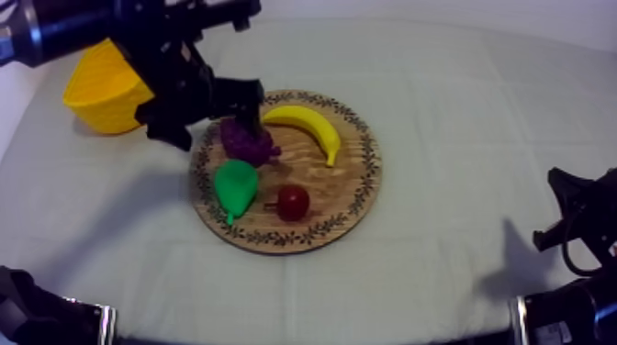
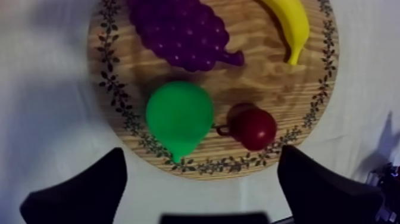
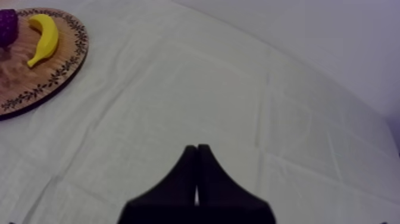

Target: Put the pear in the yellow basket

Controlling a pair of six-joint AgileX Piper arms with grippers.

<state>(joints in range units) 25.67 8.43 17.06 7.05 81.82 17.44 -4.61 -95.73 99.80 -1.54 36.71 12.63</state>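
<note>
The green pear (image 1: 235, 186) lies on the left part of the round wooden board (image 1: 353, 197), stem end toward the front rim. My left gripper (image 1: 213, 119) hangs above the board's back left rim, beside the grapes (image 1: 246, 139). In the left wrist view the pear (image 2: 178, 116) lies ahead of the left gripper (image 2: 202, 173), whose fingers (image 2: 89, 190) are spread wide with nothing between them. The yellow basket (image 1: 103, 87) stands at the back left, partly behind the arm. My right gripper (image 3: 196, 173) is shut on nothing, low at the right side (image 1: 574, 225).
A banana (image 1: 308, 124) lies on the board's back part and a small red fruit (image 1: 292, 202) just right of the pear. In the left wrist view, grapes (image 2: 178, 30) sit beyond the pear, the red fruit (image 2: 255, 127) beside it. Bare cloth spreads right of the board.
</note>
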